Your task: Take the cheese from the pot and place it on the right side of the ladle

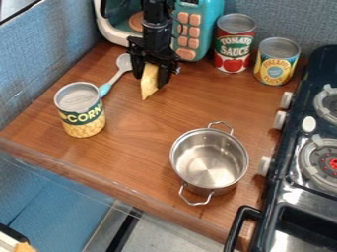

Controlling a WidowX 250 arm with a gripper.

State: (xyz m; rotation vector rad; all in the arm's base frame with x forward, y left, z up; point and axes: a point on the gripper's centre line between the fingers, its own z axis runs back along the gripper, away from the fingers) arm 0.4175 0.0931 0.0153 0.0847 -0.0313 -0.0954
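Cheese (149, 84), one wedge: pinched in hand (151, 76), long axis near upright, narrow end down, just right of ladle (117, 78); bench (148, 125) contact uncertain.

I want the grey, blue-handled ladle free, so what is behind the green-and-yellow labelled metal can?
The ladle slants away behind the can, handle nearest. The can seems to cover the handle's end; anything else directly behind it cannot be seen.

This is a toy kitchen — the little stove (294, 198) with burners (320, 156), the teal microwave (210, 24) with chunky buttons (187, 42), and cans (233, 43) beside a metal pot (209, 162) show it.
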